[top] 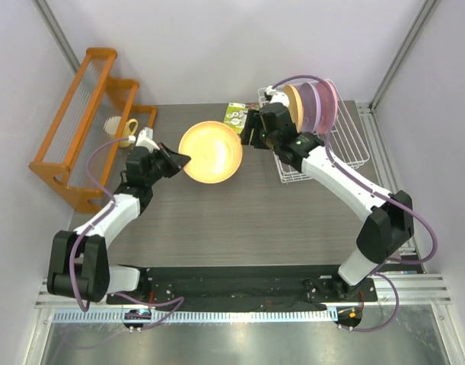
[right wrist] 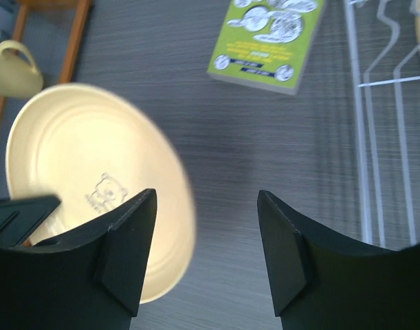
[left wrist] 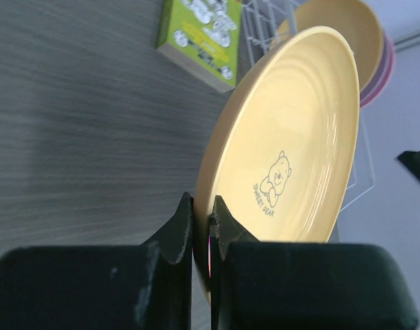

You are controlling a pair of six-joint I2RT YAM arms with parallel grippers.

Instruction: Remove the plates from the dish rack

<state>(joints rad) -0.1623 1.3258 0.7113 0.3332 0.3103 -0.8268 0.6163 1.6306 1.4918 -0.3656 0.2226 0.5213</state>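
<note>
My left gripper (left wrist: 203, 206) is shut on the rim of an orange-yellow plate (left wrist: 299, 137) with a bear print. It holds the plate over the table left of the middle (top: 210, 151). My right gripper (right wrist: 206, 199) is open and empty, just right of that plate (right wrist: 93, 179) and apart from it; in the top view it (top: 249, 131) hangs beside the white wire dish rack (top: 346, 144). In the rack stand another orange-yellow plate (top: 294, 105), a pale lilac plate (top: 312, 106) and a pink plate (top: 330, 103), all on edge.
A green-white booklet (top: 234, 114) lies on the table between the held plate and the rack. An orange wooden rack (top: 72, 129) stands at the far left with a pale mug (top: 125, 129) beside it. Grey walls close both sides.
</note>
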